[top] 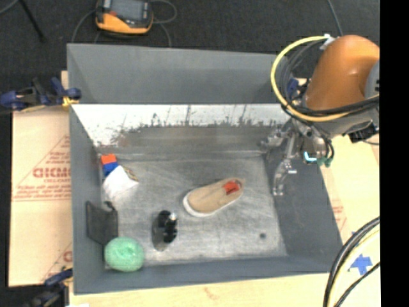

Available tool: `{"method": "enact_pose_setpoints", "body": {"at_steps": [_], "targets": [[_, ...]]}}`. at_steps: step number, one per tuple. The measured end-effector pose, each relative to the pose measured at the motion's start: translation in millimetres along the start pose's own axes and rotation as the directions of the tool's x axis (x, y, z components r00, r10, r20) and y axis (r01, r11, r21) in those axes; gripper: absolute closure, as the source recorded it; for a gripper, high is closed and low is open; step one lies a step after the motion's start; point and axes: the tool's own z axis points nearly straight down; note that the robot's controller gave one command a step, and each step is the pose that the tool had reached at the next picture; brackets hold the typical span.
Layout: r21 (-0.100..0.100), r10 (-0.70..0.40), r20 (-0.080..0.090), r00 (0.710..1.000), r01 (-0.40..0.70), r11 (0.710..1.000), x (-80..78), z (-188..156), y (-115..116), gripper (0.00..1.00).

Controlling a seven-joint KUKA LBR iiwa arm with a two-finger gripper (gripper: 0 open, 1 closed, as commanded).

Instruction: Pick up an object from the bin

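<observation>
The grey bin [172, 75] has a few small things on its floor. A tan shoe [213, 197] with a red tag lies near the middle, so every place here is told from the shoe.

Far to the left of the shoe, by the bin's left wall, stands a flat black block [101, 222]. Just below the block, in the near left corner, sits a fuzzy green ball [124, 254]. Also far left of the shoe, but higher in the view, lies a white lump [119, 183] with a blue and orange bit on top.

Closer to the shoe, a little to its left and lower, lies a small black thing [165, 228] with a shiny spot. It does not touch the shoe.

The shoe lies slanted, with the red tag at its right end.

To the right of the shoe, apart from it, the jaws hang down over bare floor beside the bin's right wall. Nothing is between them. I cannot tell if they are spread or closed. The shoe is the thing nearest to them.

Above them is the arm's round orange cover [339, 66].
</observation>
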Motion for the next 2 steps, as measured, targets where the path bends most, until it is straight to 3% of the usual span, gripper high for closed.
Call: {"method": "enact_pose_setpoints", "body": {"at_steps": [1,2], "targets": [[0.001,-0.002,0.008,1.000,0.002,1.000,-1.5,-5,0,0.00],[0.003,-0.028,0.015,0.999,0.028,1.000,-7.5,43,11,0.00]]}}
